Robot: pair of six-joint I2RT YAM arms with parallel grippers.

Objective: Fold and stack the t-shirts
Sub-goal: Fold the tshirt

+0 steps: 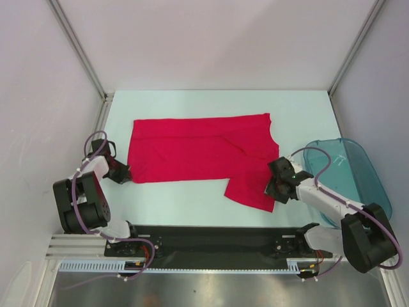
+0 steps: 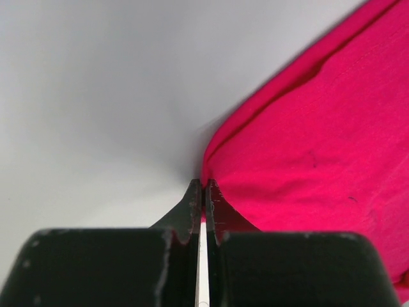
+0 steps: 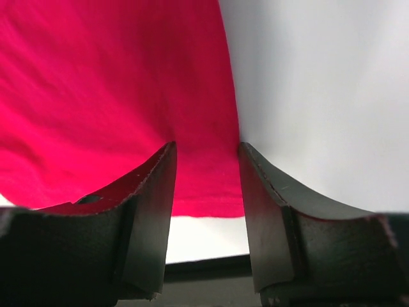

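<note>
Cloth of bright red, a single t-shirt (image 1: 198, 153), is seen from above, spread flat on the pale table (image 1: 185, 203), with one flap reaching toward the near edge on the right. The left claw (image 1: 121, 173) is placed at the shirt's near left corner. The right claw (image 1: 276, 185) is set at the right edge of the near flap. A teal bin (image 1: 358, 173) is found at the table's right side, just beside the right arm.

From the left wrist, the left claw (image 2: 203, 182) is shown pressed together, with only a hairline slit left between its fingers. Its tips are met by the very corner of the t-shirt (image 2: 307, 160), which seems to be pinched there. Bare table (image 2: 96, 96) is seen to the left.

From the right wrist, the right claw (image 3: 206, 146) is shown with its fingers held apart. The t-shirt (image 3: 96, 96) is seen beneath and between them, its edge running up past the right finger, with bare table (image 3: 319, 96) beyond.
</note>
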